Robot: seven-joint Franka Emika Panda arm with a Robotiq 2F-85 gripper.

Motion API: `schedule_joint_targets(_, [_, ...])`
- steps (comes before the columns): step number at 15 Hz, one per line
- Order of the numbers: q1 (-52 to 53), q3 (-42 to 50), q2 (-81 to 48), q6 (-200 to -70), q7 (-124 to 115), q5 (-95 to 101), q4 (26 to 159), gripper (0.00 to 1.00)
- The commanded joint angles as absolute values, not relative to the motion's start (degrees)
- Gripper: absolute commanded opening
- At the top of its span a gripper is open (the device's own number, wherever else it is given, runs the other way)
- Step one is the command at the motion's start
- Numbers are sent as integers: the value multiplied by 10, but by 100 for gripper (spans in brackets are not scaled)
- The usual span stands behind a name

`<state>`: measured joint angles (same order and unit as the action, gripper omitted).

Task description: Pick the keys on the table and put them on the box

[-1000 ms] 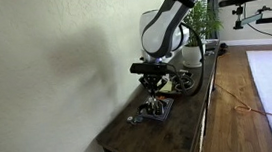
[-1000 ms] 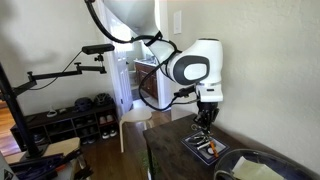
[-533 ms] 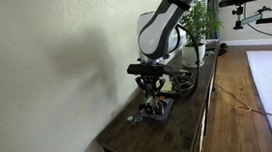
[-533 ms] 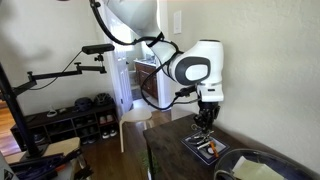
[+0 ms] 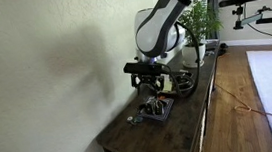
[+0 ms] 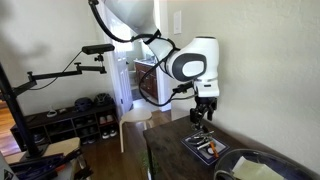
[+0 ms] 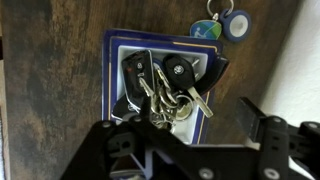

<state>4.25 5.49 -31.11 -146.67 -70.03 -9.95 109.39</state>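
Observation:
The keys [image 7: 170,100], a silvery bunch on a ring with two black fobs, lie in the box [image 7: 112,90], a shallow white tray with a dark blue rim. The box rests on the dark wooden table [image 7: 60,90]. My gripper [image 7: 180,130] hangs open straight above the box, and nothing is between its fingers. In both exterior views the gripper [image 5: 152,85] [image 6: 203,114] stands a short way above the box [image 5: 152,114] [image 6: 205,148], near one end of the table [image 5: 177,132] [image 6: 165,155].
Round blue and green tags [image 7: 225,25] lie on the table just past the box. A round dish [image 5: 183,81] and a potted plant [image 5: 199,20] stand further along the table. A dark bowl [image 6: 265,168] sits near the box. A wall runs along the table's long side.
The gripper has gone from shut to open and has risen a little above the box. The keys stay lying in the box.

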Motion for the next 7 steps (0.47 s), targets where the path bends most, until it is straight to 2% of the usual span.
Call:
schedule_joint_targets(1, [51, 52, -268, -1468, -700, -103, 1132, 100])
schedule_joint_targets(7, [54, 53, -291, -1465, -701, -99, 1100, 100])
